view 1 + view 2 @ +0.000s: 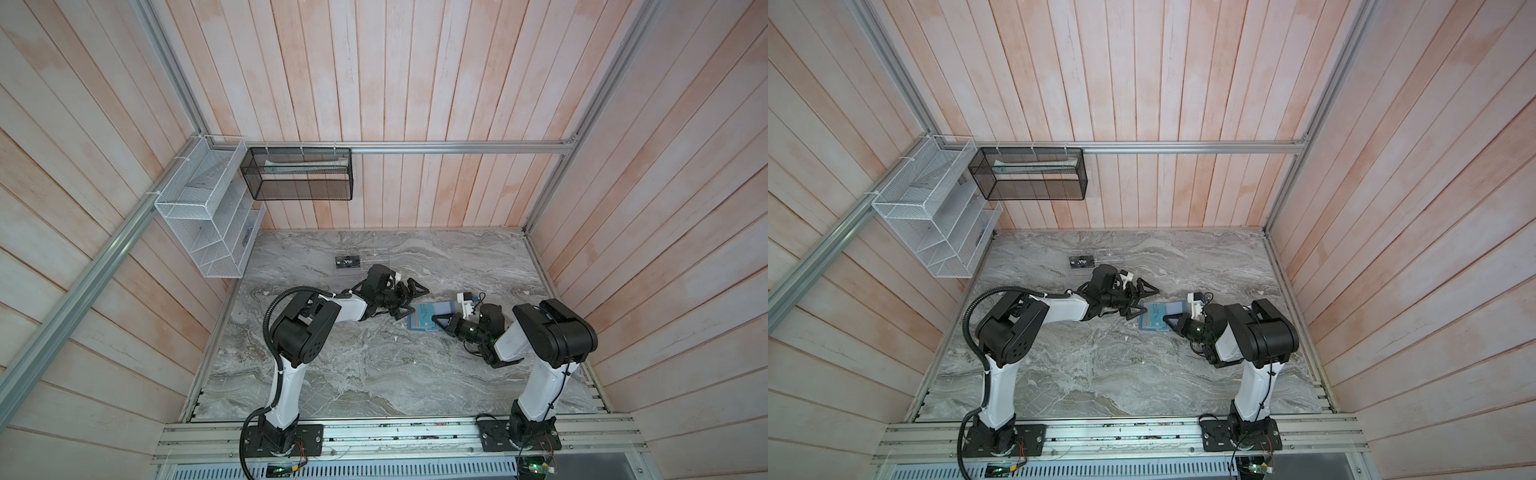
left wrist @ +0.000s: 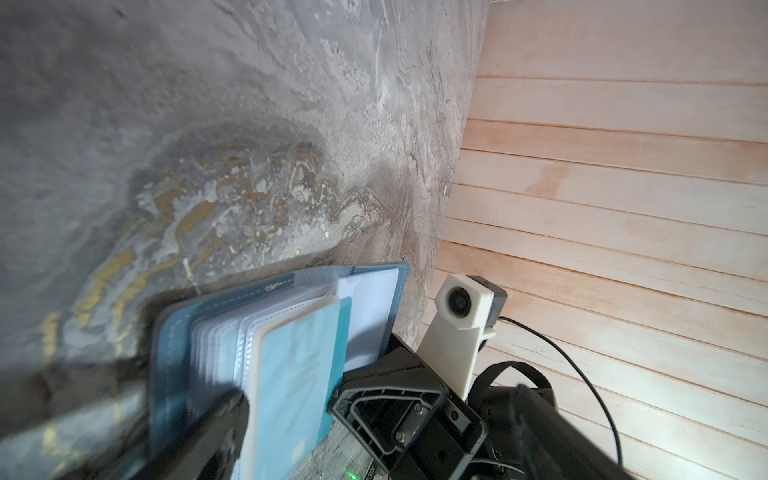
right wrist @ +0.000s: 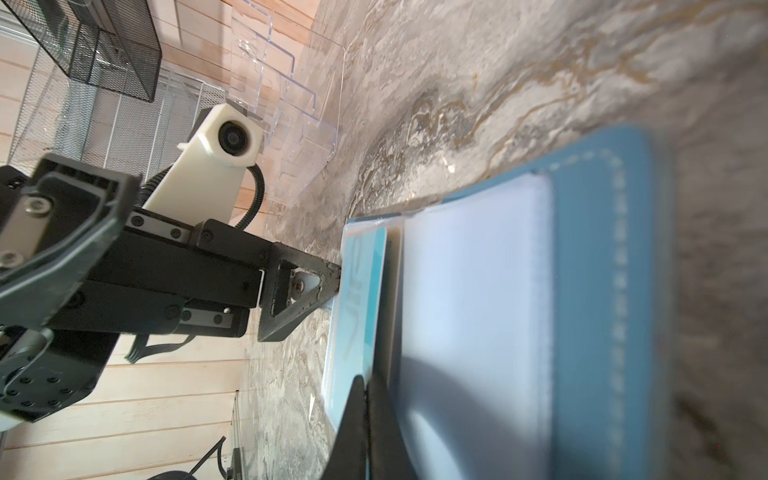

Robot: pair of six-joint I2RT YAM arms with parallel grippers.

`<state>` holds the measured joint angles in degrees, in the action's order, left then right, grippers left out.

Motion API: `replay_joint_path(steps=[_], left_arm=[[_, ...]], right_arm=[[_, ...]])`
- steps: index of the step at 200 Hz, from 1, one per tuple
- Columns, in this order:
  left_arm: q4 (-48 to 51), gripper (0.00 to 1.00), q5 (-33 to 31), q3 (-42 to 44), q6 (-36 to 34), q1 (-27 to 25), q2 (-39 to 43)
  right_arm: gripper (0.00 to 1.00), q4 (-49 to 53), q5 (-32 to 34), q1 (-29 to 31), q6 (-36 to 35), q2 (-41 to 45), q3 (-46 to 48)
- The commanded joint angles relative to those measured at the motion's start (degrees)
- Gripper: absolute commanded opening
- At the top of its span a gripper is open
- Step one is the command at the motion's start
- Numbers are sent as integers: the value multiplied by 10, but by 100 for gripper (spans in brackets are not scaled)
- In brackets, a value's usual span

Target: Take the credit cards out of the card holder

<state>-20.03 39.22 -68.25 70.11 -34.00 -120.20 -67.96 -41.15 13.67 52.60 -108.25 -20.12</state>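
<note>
The left arm point(image 1: 348, 309) bends at the elbow and stretches its forearm low toward the middle. The left end effector point(image 1: 414, 303) is turned on its side, jaws spread wide. The right arm point(image 1: 508, 341) folds back sharply. The right end effector point(image 1: 435, 318) points left with its tips pressed together, near the left one but apart.
</note>
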Motion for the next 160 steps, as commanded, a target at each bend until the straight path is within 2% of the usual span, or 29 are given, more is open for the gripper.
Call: replay_joint_path(steps=[1, 53, 160], left_arm=[[49, 100, -4, 28, 0, -4, -23], [43, 100, -5, 40, 0, -4, -23], [27, 100, -10, 68, 5, -8, -22]], right_arm=[[0, -12, -10, -1, 5, -22, 12], [0, -11, -12, -10, 3, -14, 22], [0, 57, 5, -32, -31, 47, 39]])
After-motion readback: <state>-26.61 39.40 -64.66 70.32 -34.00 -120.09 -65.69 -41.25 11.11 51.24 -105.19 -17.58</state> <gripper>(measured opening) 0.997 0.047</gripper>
